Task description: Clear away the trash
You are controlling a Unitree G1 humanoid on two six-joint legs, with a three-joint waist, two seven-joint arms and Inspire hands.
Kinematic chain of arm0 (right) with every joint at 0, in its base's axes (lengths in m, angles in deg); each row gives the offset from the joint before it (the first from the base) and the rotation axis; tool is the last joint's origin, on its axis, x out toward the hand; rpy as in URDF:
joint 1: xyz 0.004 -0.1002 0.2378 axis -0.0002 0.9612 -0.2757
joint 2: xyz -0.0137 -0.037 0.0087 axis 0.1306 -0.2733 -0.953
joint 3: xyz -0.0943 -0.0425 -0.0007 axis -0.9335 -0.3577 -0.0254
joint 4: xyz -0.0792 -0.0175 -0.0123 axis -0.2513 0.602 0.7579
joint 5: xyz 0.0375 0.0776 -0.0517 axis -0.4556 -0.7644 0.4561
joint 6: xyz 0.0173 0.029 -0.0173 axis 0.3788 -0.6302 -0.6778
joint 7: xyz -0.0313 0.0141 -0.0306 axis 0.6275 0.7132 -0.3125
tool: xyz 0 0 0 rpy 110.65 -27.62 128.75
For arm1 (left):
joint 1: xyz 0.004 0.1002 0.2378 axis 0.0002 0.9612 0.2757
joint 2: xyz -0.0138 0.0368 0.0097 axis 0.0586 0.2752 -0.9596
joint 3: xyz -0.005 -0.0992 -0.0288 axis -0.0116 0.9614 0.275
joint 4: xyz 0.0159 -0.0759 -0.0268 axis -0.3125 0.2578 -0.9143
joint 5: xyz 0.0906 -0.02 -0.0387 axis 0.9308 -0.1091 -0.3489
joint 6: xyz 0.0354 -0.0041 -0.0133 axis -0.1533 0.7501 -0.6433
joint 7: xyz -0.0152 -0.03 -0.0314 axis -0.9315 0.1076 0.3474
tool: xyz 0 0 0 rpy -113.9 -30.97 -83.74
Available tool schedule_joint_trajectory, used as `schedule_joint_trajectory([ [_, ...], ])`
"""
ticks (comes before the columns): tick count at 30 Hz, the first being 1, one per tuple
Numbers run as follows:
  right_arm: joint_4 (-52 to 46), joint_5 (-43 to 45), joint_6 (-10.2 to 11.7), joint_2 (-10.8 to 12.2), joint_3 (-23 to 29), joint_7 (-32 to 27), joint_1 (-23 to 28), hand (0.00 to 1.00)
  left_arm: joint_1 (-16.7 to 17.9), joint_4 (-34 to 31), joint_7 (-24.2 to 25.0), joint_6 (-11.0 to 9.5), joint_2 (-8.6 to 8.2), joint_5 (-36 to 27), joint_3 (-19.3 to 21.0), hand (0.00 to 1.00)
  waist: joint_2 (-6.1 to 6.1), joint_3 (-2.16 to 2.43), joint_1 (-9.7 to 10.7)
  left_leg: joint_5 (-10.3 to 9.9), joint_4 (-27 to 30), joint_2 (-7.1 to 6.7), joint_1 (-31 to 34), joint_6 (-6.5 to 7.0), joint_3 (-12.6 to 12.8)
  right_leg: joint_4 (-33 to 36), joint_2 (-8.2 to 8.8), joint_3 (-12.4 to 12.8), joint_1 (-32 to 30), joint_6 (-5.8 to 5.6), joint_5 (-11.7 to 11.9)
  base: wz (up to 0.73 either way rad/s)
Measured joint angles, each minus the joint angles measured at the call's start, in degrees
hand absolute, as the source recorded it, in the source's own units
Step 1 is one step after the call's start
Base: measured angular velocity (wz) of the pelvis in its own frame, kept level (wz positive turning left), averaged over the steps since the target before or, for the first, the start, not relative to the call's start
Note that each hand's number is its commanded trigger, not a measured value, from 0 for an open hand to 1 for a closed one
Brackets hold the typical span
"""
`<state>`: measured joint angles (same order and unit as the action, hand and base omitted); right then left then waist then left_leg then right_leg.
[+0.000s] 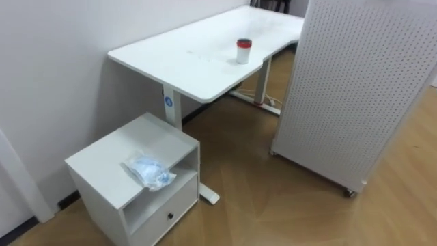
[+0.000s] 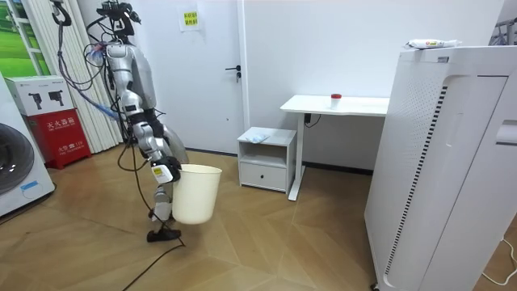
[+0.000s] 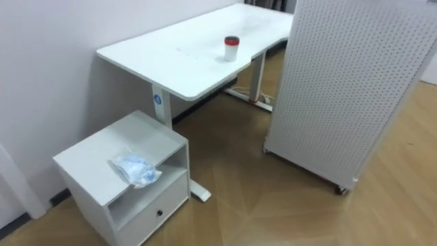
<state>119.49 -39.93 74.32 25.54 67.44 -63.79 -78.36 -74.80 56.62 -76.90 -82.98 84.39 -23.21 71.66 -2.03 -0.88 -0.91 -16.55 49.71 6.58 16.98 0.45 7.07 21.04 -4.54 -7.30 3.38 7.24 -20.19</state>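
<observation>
Where the small white cabinet (image 1: 102, 166) sits near-left of the desk (image 1: 198, 58), the garbage (image 1: 149, 171) lies on its top by the front edge: crumpled clear plastic, blue-white inside. Red-topped cup (image 1: 244, 50) far on the desk. Right hand (image 2: 166, 170) at the white bin (image 2: 196, 196) rim; can't tell its grip.

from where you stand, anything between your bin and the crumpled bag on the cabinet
Nothing visible: bare floor separates the white bin and the cabinet, and the crumpled bag lies uncovered on its top.
</observation>
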Motion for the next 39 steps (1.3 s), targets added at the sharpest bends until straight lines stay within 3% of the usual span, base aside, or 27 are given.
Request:
schedule_joint_trajectory([
  [1,0.01,-0.13,-0.16,-0.20,-0.16,-0.38,-0.07,1.00,0.14,-0.01,-0.01,0.02,0.06,-0.10,-0.04,0.00,-0.14,0.09,-0.46,0.16,-6.17,-1.70,2.24,-0.25,0.01,0.08,0.62,0.14,-0.01,-0.33,-0.32,-0.14],
  [2,-0.01,-0.06,-0.16,-0.51,-0.49,-0.68,-0.05,1.00,0.59,-0.05,-0.02,-0.12,0.05,-0.05,-0.02,0.00,-0.19,0.14,-1.24,1.48,-14.20,-2.65,3.54,-1.36,-0.02,-0.05,1.30,0.15,0.09,-0.50,-0.56,-0.23],
  [3,-0.04,0.16,-0.17,-0.60,-0.51,-0.80,-0.09,1.00,1.01,-0.11,-0.02,-0.23,0.07,-0.01,0.03,0.00,-0.15,0.11,-1.33,3.63,-17.92,-3.14,4.02,-1.12,-0.09,-0.10,1.62,0.26,0.41,-0.60,-0.90,-0.33],
  [4,-0.25,0.78,-0.11,-0.46,-0.51,-1.03,0.19,1.00,1.98,-0.10,-0.05,-0.25,0.17,0.07,0.47,0.00,-0.59,0.40,-1.22,8.52,-22.22,-4.07,4.55,-0.68,0.12,-0.31,2.60,0.95,1.08,-1.12,-1.69,-0.19],
  [5,-0.72,1.06,-0.01,-0.55,-0.59,-1.05,0.84,1.00,2.17,-0.11,-0.06,-0.30,-0.05,0.05,1.20,0.00,-0.83,0.68,-0.93,11.69,-24.56,-4.55,4.53,-0.09,0.67,-1.34,3.31,1.15,1.87,-1.73,-2.09,-0.08],
  [6,-0.87,1.05,0.05,-0.59,-0.56,-1.14,1.11,1.00,2.03,-0.18,-0.07,-0.54,-0.08,0.05,1.18,0.00,-0.95,0.81,-0.77,12.52,-24.85,-4.86,4.48,0.77,1.14,-1.83,3.60,1.14,2.12,-2.08,-2.27,0.09],
  [7,-1.13,1.05,0.06,-0.58,-0.53,-1.49,1.50,1.00,1.92,-0.22,-0.07,-1.21,-0.03,0.03,1.17,0.00,-1.06,1.36,-0.63,12.72,-24.59,-5.61,4.17,2.55,1.58,-2.81,4.32,1.06,2.54,-2.65,-2.40,0.04],
  [10,-1.47,2.61,0.82,-0.47,-0.60,-1.76,1.16,1.00,0.30,-0.10,-0.08,-2.70,0.33,-0.05,1.09,0.00,-1.80,0.37,-0.59,10.63,-19.69,-5.89,4.56,3.52,2.19,-5.38,5.37,1.09,5.08,-4.71,-1.20,-0.10],
  [11,-1.82,3.85,1.29,-0.58,-1.03,-1.75,1.13,1.00,0.25,-0.09,-0.09,-3.36,0.47,-0.17,1.10,0.00,-2.01,-0.68,-1.06,9.65,-14.23,-5.81,6.67,4.34,2.82,-6.46,5.57,2.67,7.71,-4.79,-1.02,-0.24],
  [12,-1.94,4.50,1.30,-0.80,-1.58,-1.85,1.04,1.00,0.34,-0.06,-0.09,-3.47,0.35,-0.13,1.11,0.00,-1.87,-0.34,-1.30,8.82,-13.17,-5.86,7.24,4.17,3.08,-6.85,5.57,3.34,8.26,-4.82,-1.05,-0.12],
  [13,-2.63,4.59,1.30,-1.37,-2.14,-1.86,2.11,1.00,-0.01,-0.19,-0.09,-3.21,-0.16,0.02,1.09,0.00,-1.19,0.88,-0.88,8.49,-16.80,-6.06,7.37,4.11,3.09,-6.91,5.40,3.15,8.69,-5.32,-1.34,0.12],
  [14,-3.16,4.59,1.26,-1.10,-2.08,-2.26,2.92,1.00,-0.70,-0.25,-0.11,-3.30,-0.13,0.03,1.08,0.00,-1.40,1.09,-0.75,6.67,-17.02,-6.48,6.54,4.22,3.25,-6.05,6.03,2.38,8.49,-6.37,-2.41,0.20],
  [16,-3.14,4.76,1.21,-0.80,-1.90,-2.68,2.58,1.00,-2.32,-0.25,-0.13,-3.48,-0.15,-0.29,1.07,0.00,-2.13,0.39,-1.41,5.33,-15.84,-6.94,6.36,5.01,4.38,-3.86,7.45,1.99,7.55,-7.80,-3.21,-0.10],
  [18,-3.73,5.04,1.25,-0.84,-2.12,-2.78,1.46,1.00,-3.83,-0.17,-0.14,-3.29,-0.09,-1.38,1.03,0.00,-2.32,0.43,-1.67,3.75,-15.48,-7.55,6.19,5.42,5.42,-0.59,8.99,-0.07,5.97,-8.90,-3.78,-0.17],
  [19,-3.74,5.41,1.25,-0.85,-2.07,-2.90,0.92,1.00,-4.73,-0.07,-0.17,-3.23,-0.08,-2.44,1.05,0.00,-1.71,0.53,-1.30,2.45,-15.04,-7.76,6.17,5.74,5.50,2.61,9.71,-1.53,4.91,-9.12,-3.90,0.04],
  [21,-4.59,6.16,1.21,-0.75,-2.56,-3.36,-0.13,1.00,-6.04,-0.07,-0.48,-3.33,0.16,-5.68,0.54,0.00,-2.21,0.43,-0.94,1.26,-15.60,-9.21,4.88,6.45,5.51,12.33,12.20,-3.27,1.46,-9.92,-3.51,0.14],
  [22,-5.08,6.16,1.48,-0.72,-2.53,-3.73,-0.24,1.00,-7.05,-0.19,-1.33,-3.40,0.43,-6.36,-1.00,0.00,-2.48,0.23,-0.74,0.76,-16.26,-10.16,3.62,7.03,5.55,20.65,14.29,-4.18,-1.66,-11.30,-1.29,0.12],
  [25,-5.41,6.16,2.68,-0.57,-1.81,-3.68,-0.76,1.00,-7.27,-0.36,-3.18,-4.08,0.75,-6.37,-1.52,0.00,-1.96,0.17,-0.82,-0.68,-18.39,-10.59,-0.73,7.74,4.80,34.62,16.34,-4.02,-7.88,-10.23,10.20,0.02],
  [27,-6.31,4.66,3.19,-0.63,-1.84,-3.47,-0.75,1.00,-7.29,-0.71,-4.17,-4.97,0.77,-6.84,-2.11,0.00,-0.75,0.13,-0.58,-0.67,-20.75,-10.35,-3.02,7.77,3.48,37.89,16.54,-4.77,-11.65,-10.13,8.63,0.09],
  [29,-7.26,2.24,4.16,-0.65,-2.10,-3.52,-0.68,1.00,-7.38,-1.80,-5.41,-6.56,0.73,-9.05,-2.84,0.00,0.00,0.05,-0.50,-0.53,-23.16,-9.77,-5.39,7.72,2.54,34.19,15.83,-4.55,-17.01,-10.11,4.56,0.15],
  [30,-7.25,1.69,4.22,-0.65,-2.10,-3.55,-0.64,1.00,-7.59,-1.95,-5.43,-6.94,0.71,-9.04,-3.00,0.00,0.13,0.06,-0.30,-0.53,-23.67,-9.63,-5.87,7.71,2.04,31.50,15.36,-4.21,-17.96,-10.05,3.86,0.30],
  [32,-7.21,-0.05,4.31,-0.69,-2.08,-3.57,-0.57,1.00,-8.02,-2.44,-5.39,-8.14,0.57,-9.09,-3.74,0.00,0.49,0.07,0.45,-0.27,-26.02,-9.25,-7.71,7.24,0.17,15.41,13.85,-3.63,-19.45,-10.01,3.70,0.37],
  [33,-7.14,-0.22,4.34,-0.71,-2.09,-3.57,-0.56,1.00,-8.02,-2.51,-5.42,-8.41,0.53,-9.11,-4.07,0.00,0.43,0.15,0.46,-0.20,-26.70,-9.24,-8.27,7.14,-0.02,10.98,13.50,-3.58,-19.30,-9.82,4.26,0.25],
  [34,-7.00,-0.39,4.47,-0.69,-2.10,-3.60,-0.57,1.00,-8.06,-2.52,-5.49,-8.72,0.42,-9.03,-4.24,0.00,0.37,0.17,0.62,-0.21,-27.54,-9.24,-9.32,6.85,-0.70,3.72,12.83,-3.47,-19.19,-10.10,7.61,0.36],
  [35,-6.72,-0.51,4.97,-0.50,-2.10,-3.59,-0.12,1.00,-7.90,-2.47,-5.77,-8.78,0.35,-9.02,-4.33,0.00,0.28,0.66,1.34,-0.19,-28.68,-9.17,-10.32,6.35,-2.08,0.25,12.01,-2.74,-18.43,-9.51,12.19,0.44],
  [36,-6.49,-0.56,5.28,-0.50,-2.04,-3.54,0.17,1.00,-7.89,-2.46,-5.99,-8.92,0.25,-9.03,-4.50,0.00,0.37,0.81,1.77,-0.15,-29.30,-9.10,-10.96,6.09,-2.63,-0.58,11.39,-2.34,-17.80,-10.37,13.65,0.41],
  [39,-4.87,-0.44,6.71,-0.54,-3.00,-3.55,-0.37,1.00,-7.76,-2.48,-6.28,-10.08,-0.17,-9.02,-4.79,0.00,1.15,0.78,1.00,0.69,-31.82,-8.10,-12.74,4.76,-2.77,-3.30,9.79,-3.00,-15.43,-9.90,14.16,0.00],
])
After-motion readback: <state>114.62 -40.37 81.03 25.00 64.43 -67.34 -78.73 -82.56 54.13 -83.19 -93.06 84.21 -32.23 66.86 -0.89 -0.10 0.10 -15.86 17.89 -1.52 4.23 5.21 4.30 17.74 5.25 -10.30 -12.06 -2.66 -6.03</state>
